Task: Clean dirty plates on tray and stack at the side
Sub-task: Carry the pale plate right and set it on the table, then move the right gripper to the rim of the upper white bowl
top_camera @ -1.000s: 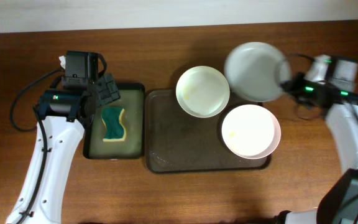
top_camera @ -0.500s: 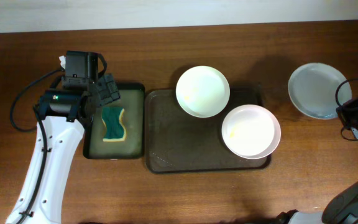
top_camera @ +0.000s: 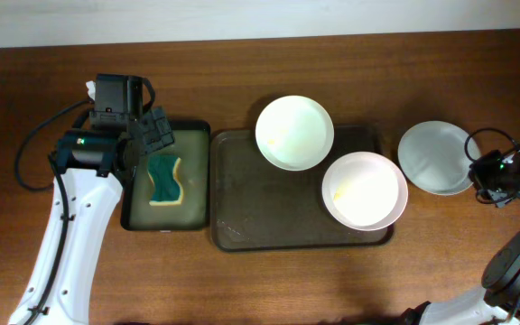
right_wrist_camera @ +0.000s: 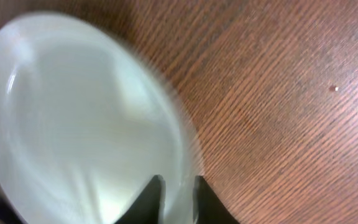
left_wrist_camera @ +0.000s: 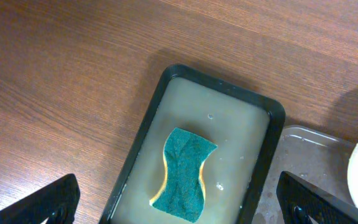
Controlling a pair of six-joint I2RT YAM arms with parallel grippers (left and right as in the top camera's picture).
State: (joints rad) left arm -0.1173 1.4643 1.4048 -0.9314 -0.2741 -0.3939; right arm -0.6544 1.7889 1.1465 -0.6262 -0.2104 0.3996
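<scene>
Releasing plate [top_camera: 433, 157] rim | right tool [right_wrist_camera: 178, 185] | right of tray [top_camera: 242, 181]

Plates [top_camera: 294, 133] white, tray [top_camera: 260, 199] dark brown, sponge [top_camera: 163, 180] green, tabletop [top_camera: 242, 72] wood-grained.

Even, warm indoor light from above; one view is smeared.

Overhead: shadows on the brown wood-grain tabletop [top_camera: 269, 280] are faint and soft. The upper round white plate [top_camera: 294, 133] and lower round white plate [top_camera: 365, 190] on the large dark-brown tray [top_camera: 251, 208] are nearly blown out. Left wrist view: sharp, with small glints on the pale tray floor around the green-and-yellow sponge [left_wrist_camera: 184, 174]. Right wrist view: the third round white plate [right_wrist_camera: 73, 124] is blurred along its rim with grey reflections inside, while the wood grain beside it is crisp. The dark fingertips [right_wrist_camera: 156, 196] of the right gripper [right_wrist_camera: 178, 198] are out of focus.
</scene>
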